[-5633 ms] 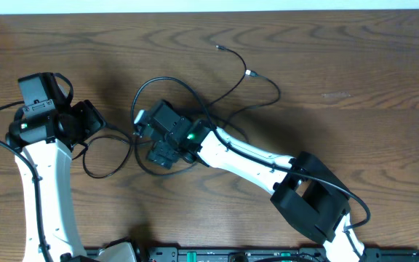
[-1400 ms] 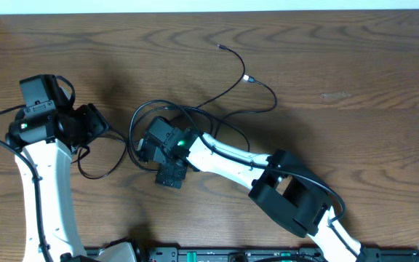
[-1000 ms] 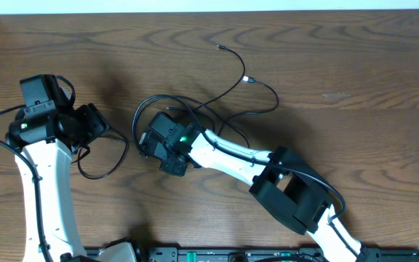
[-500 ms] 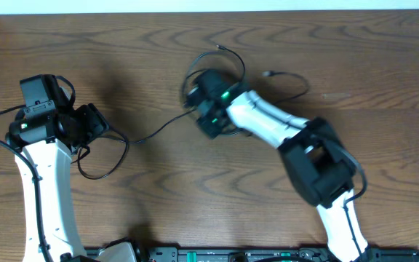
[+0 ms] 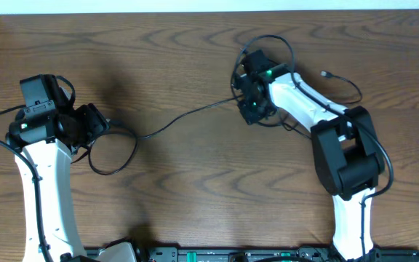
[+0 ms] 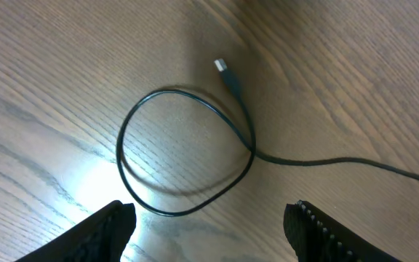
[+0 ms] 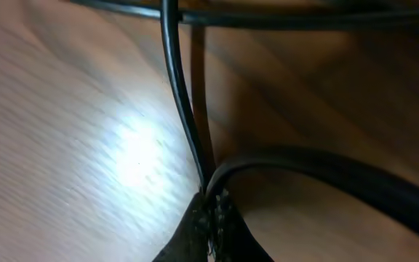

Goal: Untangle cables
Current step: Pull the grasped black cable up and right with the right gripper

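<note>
We are looking down on a robot test bench, most likely in a lab.

Two white-and-black robot arms, a left arm (image 5: 46,189) and a right arm (image 5: 304,100), are standing at the near edge of a dark wood-grain table (image 5: 195,211). A black rail (image 5: 253,255) with small green lights is running along that edge between their bases. Thin black cords (image 5: 180,120) are lying loose on the wood, and a pale strip (image 5: 195,6) is showing past the far edge.

Table (image 5: 195,204): wood with pronounced grain, smooth semi-gloss finish that throws back lamp glare. Cables (image 7: 174,73): smooth black jacket with a slight sheen. Plug (image 6: 224,67): bright bare metal tip. Left fingers (image 6: 108,229): matt black plastic, ribbed edges. Arm shells (image 5: 46,189): glossy white plastic.
</note>
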`<move>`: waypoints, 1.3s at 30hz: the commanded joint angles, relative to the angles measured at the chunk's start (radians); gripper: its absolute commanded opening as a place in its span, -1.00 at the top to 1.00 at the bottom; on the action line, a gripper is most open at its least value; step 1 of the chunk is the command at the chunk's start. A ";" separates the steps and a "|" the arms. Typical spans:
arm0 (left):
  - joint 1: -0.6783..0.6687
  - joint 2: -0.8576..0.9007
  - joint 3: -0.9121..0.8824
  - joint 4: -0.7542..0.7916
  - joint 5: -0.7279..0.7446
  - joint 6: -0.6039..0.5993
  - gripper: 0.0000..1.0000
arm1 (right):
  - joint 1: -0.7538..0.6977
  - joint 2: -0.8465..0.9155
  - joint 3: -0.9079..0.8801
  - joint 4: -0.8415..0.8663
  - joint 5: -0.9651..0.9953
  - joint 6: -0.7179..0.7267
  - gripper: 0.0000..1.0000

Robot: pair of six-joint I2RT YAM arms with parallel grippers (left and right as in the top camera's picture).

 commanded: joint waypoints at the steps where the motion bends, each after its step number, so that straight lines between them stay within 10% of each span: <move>1: 0.003 -0.005 -0.006 -0.003 0.001 -0.005 -0.42 | -0.018 -0.075 -0.044 -0.014 0.103 0.018 0.98; 18: 0.002 -0.005 -0.006 -0.023 0.027 -0.005 -0.41 | -0.353 -0.587 -0.040 -0.177 0.190 0.017 0.98; 35: 0.002 -0.005 -0.006 -0.023 0.053 -0.005 -0.41 | -0.218 -0.341 -0.040 -0.082 -0.039 0.175 0.97; 39: 0.002 -0.005 -0.006 -0.023 0.053 -0.004 -0.41 | -0.153 -0.240 -0.040 -0.045 -0.038 0.175 0.69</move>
